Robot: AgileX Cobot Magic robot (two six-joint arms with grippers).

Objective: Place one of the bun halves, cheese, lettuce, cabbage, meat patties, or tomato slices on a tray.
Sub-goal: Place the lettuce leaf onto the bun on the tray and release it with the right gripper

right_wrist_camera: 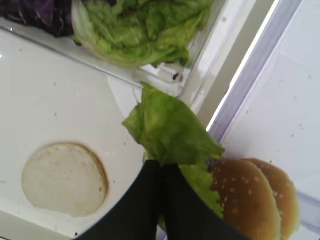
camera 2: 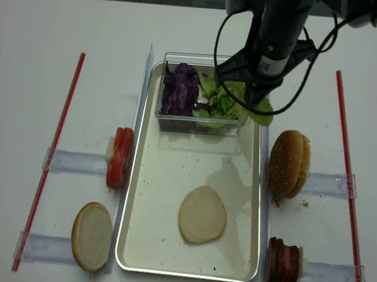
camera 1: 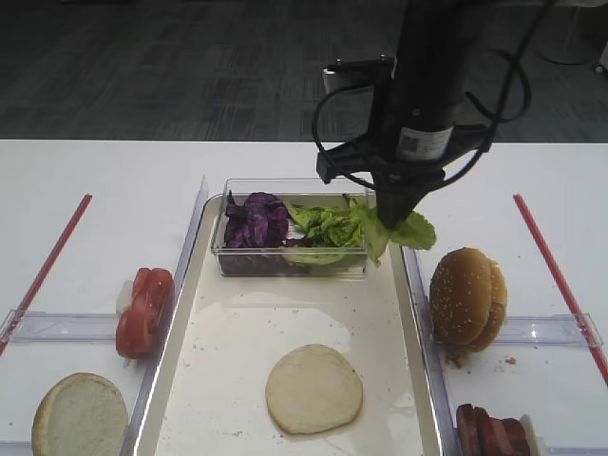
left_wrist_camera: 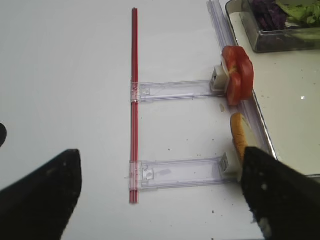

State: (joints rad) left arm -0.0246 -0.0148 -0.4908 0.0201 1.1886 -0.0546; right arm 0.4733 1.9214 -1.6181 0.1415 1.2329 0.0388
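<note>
Your right gripper (right_wrist_camera: 162, 167) has its jaws pinching a piece of lettuce (right_wrist_camera: 167, 131); the right wrist view shows the dark fingers pressed together on the leaf. The overhead view only shows the leaf (camera 1: 399, 231) hanging under the arm at the right end of the clear box (camera 1: 290, 261), above the right rim of the tray (camera 1: 410, 313).

The wrist view lets you see that more lettuce stays heaped in the box. The overhead views show what it misses: the purple cabbage (camera 1: 255, 220) in the left part of the box, one pale bun half (camera 1: 313, 388) lying flat on the tray toward its near end, and the tomato slices (camera 1: 144, 310) on the table just left of the tray. The seeded bun tops (camera 1: 465, 296) stand just right of the tray, the meat patties (camera 1: 492, 433) nearer on that side.

Your left gripper (left_wrist_camera: 160, 200) appears mainly in the left wrist view, its jaws spread wide over the table left of the tray.
</note>
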